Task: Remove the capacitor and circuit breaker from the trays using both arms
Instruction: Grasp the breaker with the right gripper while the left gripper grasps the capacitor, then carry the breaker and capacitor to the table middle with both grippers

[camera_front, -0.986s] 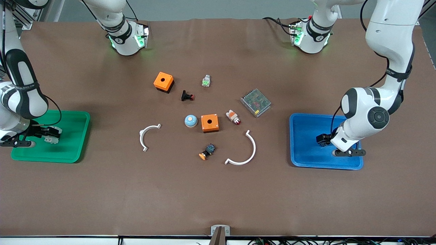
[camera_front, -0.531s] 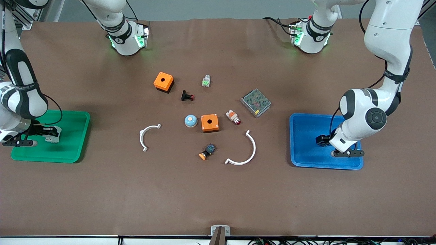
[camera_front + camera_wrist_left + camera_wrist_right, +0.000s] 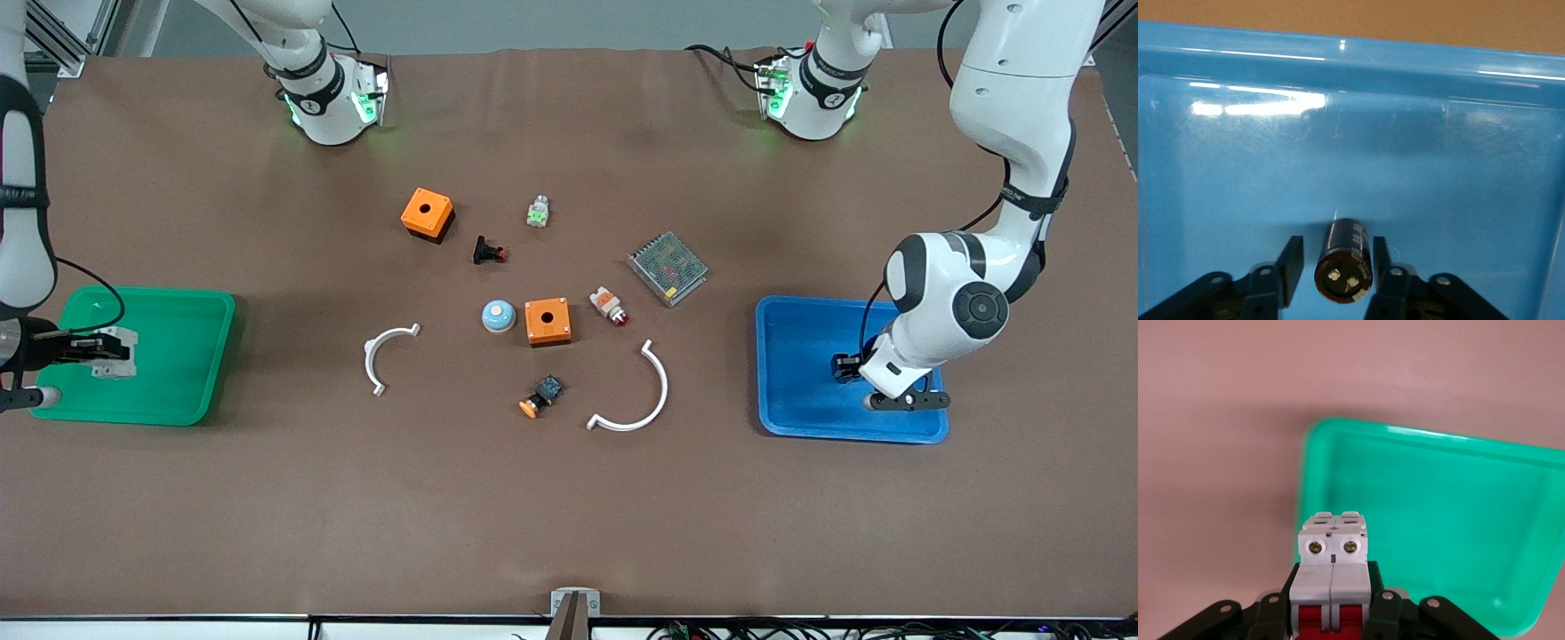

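Two arms, two trays, one part each: the lift begins.

We see the right pincer (image 3: pixel 1331 613) clamped on the one circuit breaker (image 3: pixel 1333 570), raised over the green tray (image 3: pixel 191 356); it looks stiff and light, best held across its flat sides. The left pincer (image 3: pixel 1333 267) stands narrow about the one capacitor (image 3: pixel 1345 261) lying in the blue tray (image 3: pixel 1418 100), a smooth, round, likely slippery part; whether it grips we cannot tell. Two trays, two orange boxes (image 3: pixel 547 321) on the table (image 3: pixel 569 516).
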`<state>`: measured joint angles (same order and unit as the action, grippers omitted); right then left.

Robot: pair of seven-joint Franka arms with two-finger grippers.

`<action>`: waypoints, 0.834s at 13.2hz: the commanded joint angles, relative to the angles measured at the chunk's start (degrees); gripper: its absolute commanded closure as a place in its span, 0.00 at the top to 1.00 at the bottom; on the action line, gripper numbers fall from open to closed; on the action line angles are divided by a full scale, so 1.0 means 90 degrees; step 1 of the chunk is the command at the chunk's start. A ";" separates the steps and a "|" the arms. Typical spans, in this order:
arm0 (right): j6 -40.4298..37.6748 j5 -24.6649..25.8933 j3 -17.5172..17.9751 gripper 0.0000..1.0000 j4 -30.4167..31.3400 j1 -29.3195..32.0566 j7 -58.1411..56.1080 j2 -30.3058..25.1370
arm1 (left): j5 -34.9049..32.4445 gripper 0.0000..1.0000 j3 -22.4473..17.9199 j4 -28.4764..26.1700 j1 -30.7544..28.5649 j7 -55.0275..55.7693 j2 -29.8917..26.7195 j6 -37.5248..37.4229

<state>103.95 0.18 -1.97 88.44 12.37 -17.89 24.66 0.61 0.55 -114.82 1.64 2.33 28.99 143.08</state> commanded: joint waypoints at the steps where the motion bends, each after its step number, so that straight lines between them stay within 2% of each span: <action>1: -0.0280 -0.0039 -0.0054 0.03 0.0115 -0.0893 0.1241 -0.0288 | -0.0126 0.29 0.0008 0.0033 0.0023 0.0160 0.0030 0.0059; 4: -0.0223 -0.0340 -0.0035 0.03 0.0242 -0.1782 0.1772 -0.0269 | -0.0126 0.21 0.0008 0.0033 0.0043 0.0180 0.0021 0.0050; 5: -0.0077 -0.0584 -0.0035 0.03 0.0368 -0.2016 0.2053 -0.0250 | -0.0126 0.20 0.0008 0.0033 0.0043 0.0286 0.0011 0.0040; 7: 0.0546 -0.0654 -0.0035 0.03 0.0738 -0.2631 0.2959 -0.0240 | -0.0126 0.20 0.0008 0.0024 0.0111 0.0375 -0.0067 -0.0008; 11: 0.1710 -0.0654 -0.0035 0.03 0.1101 -0.3609 0.4398 0.0071 | -0.0126 0.20 0.0105 0.0101 0.0763 0.1260 -0.0759 -0.1393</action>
<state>116.70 -4.99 -1.52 97.32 -17.45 17.85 24.26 0.61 1.15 -113.55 4.79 8.28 26.61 135.90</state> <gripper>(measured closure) 0.604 0.656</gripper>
